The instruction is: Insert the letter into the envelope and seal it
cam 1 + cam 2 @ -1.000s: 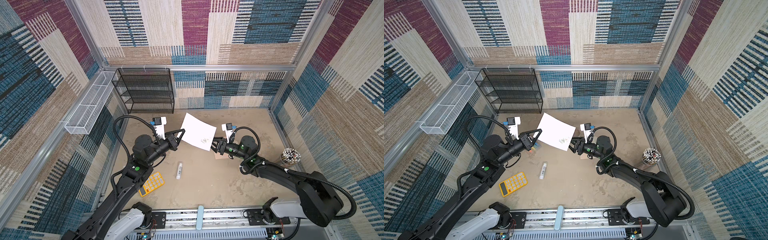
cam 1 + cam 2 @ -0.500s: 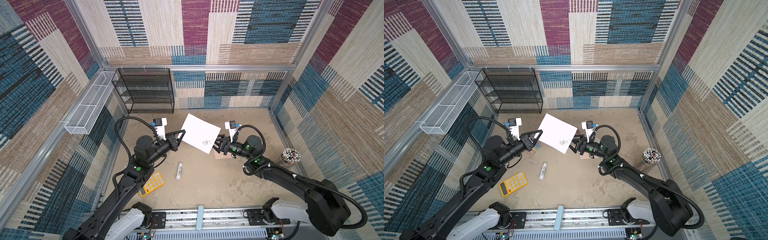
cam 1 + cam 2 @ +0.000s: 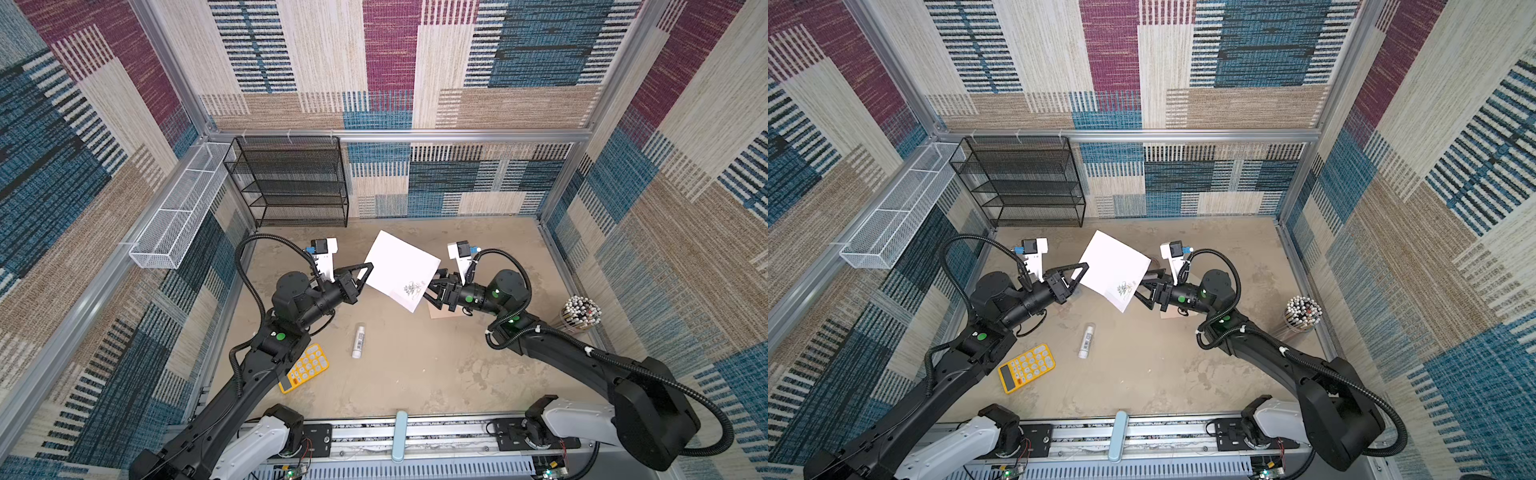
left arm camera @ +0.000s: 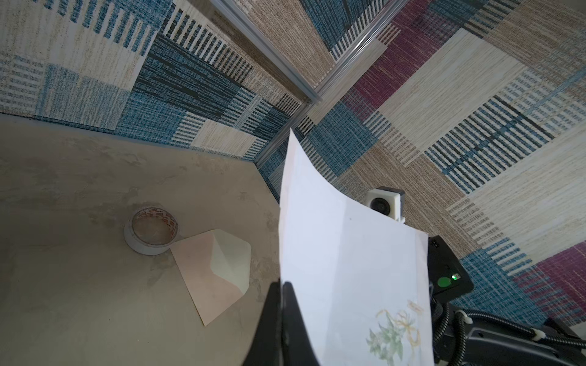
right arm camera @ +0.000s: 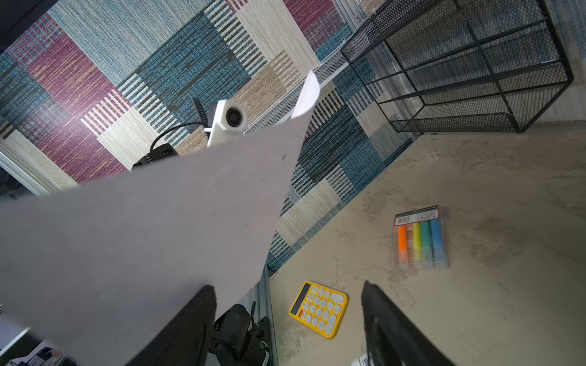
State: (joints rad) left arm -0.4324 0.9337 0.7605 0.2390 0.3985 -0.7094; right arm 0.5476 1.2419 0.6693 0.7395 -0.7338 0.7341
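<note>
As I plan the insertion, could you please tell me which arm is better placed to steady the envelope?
Right, probably. Its pincer is open, gripping nothing, and hangs over the envelope on the table. The left pincer is shut on the letter, held aloft.

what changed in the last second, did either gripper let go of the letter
The right gripper has opened wider at the printed corner of the letter; its jaws now stand apart, not clamping the sheet. The left gripper stays shut on the opposite edge, holding the letter up in about the same place. The envelope, calculator and white tube have not moved.
</note>
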